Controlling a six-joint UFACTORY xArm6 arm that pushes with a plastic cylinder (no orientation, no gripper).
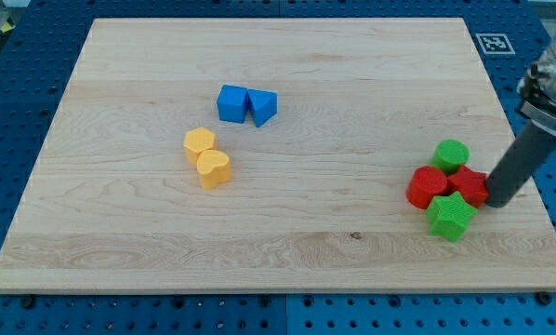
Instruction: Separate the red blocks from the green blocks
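Two red blocks and two green blocks sit bunched together at the view's right. A green cylinder is at the top of the bunch. Below it a red round block touches a red angular block. A green star block sits just under both red ones. My tip rests on the board right beside the red angular block, on its right side, close to touching it.
A blue cube and a blue triangular block sit together above the board's middle. A yellow hexagonal block and a yellow heart-shaped block sit just below them. The wooden board's right edge is near my tip.
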